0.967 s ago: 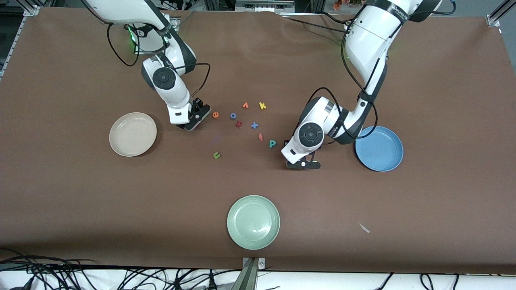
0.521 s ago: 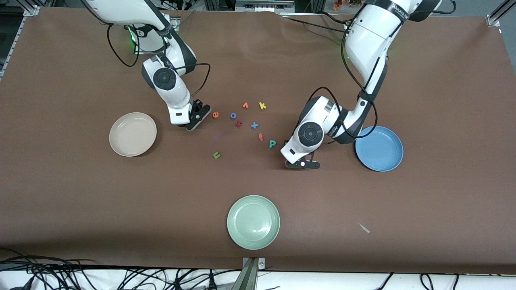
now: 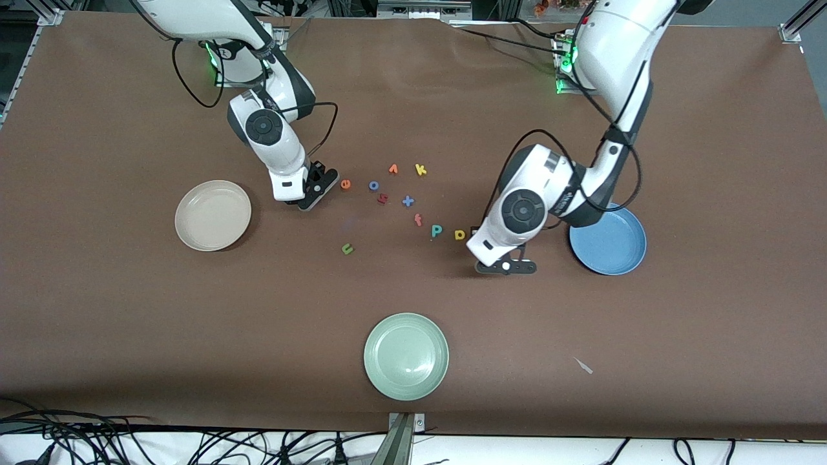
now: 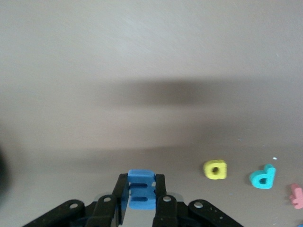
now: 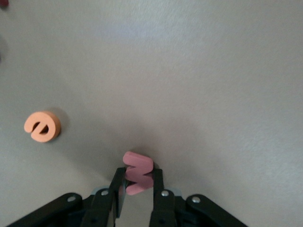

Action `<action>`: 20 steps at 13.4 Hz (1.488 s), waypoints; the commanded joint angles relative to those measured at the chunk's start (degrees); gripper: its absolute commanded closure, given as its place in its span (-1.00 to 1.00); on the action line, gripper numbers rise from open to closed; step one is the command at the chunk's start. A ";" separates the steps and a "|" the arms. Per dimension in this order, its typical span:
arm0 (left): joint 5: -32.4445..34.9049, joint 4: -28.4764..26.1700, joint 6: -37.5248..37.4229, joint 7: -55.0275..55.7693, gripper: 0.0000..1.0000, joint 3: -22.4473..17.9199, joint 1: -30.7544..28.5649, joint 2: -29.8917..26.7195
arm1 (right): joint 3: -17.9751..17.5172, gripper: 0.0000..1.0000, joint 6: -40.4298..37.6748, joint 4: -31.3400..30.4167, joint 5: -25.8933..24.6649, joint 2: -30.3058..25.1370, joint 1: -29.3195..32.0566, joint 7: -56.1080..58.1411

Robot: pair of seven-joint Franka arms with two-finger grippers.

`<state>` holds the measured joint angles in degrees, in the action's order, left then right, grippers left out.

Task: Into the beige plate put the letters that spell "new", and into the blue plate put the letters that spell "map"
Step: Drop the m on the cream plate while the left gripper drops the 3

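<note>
The left tool (image 4: 141, 208) pinches the small blue foam letter m (image 4: 141, 189) between its fingers, between the yellow foam letter a (image 3: 460, 234) and the round mid-blue plate (image 3: 620, 258). The right tool (image 5: 138, 201) is clamped on the pinkish-red foam letter w (image 5: 136, 171) at the brown counter (image 3: 129, 323), between the round cream-beige plate (image 3: 213, 215) and the orange foam letter e (image 3: 345, 185). The teal foam letter p (image 3: 437, 230) lies just beside the yellow a; the green foam letter n (image 3: 347, 248) lies nearer the camera.
</note>
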<state>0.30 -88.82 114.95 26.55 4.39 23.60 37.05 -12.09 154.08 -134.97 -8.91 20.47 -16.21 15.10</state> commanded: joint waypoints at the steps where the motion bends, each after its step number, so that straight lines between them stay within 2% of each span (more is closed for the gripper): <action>1: 2.69 0.14 -2.45 -6.32 1.00 0.45 -3.36 -1.97 | 1.01 1.00 -4.47 2.60 -0.41 -1.48 0.13 0.11; 7: 3.21 -0.65 -9.21 -19.43 1.00 0.27 -10.49 -3.38 | 7.78 1.00 -17.92 7.44 -0.50 -5.00 0.13 1.33; 8: 5.82 -1.00 -10.09 -20.48 1.00 0.45 -11.54 -3.30 | 9.27 1.00 -19.59 7.79 -0.41 -5.09 0.13 2.38; 10: 10.84 -1.88 -10.72 -22.07 1.00 0.53 -12.25 -2.86 | 13.66 1.00 -20.49 8.14 -0.50 -5.00 0.13 5.62; 14: 11.21 -4.50 -10.02 -31.19 1.00 0.54 -16.55 -2.77 | 18.32 1.00 -20.40 8.23 -0.59 -3.51 0.57 6.52; 15: 11.30 -5.04 -9.49 -33.73 1.00 0.71 -18.22 -2.86 | 18.77 0.85 -20.40 8.32 -0.59 -3.42 0.57 6.52; 16: 11.21 -5.65 -9.23 -36.72 1.00 0.71 -19.02 -2.77 | 18.77 -0.21 -20.40 8.32 -0.15 -3.25 0.57 5.48; 17: 11.30 -6.96 -7.22 -38.49 1.00 0.71 -20.16 -2.77 | 18.77 -0.99 -20.40 8.32 0.11 -3.25 0.65 5.21; 19: 11.21 -11.61 -1.34 -39.30 1.00 0.71 -20.87 -2.86 | 18.16 -1.00 -20.49 8.32 0.29 -3.86 0.57 0.67; 20: 11.21 -13.98 1.99 -39.21 0.92 0.71 -20.87 -2.77 | 17.12 -1.00 -20.49 8.32 0.21 -3.86 0.13 -2.67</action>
<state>10.13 -97.46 111.38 -11.70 4.39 2.87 35.22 6.55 134.41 -127.19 -8.81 16.97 -15.70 17.52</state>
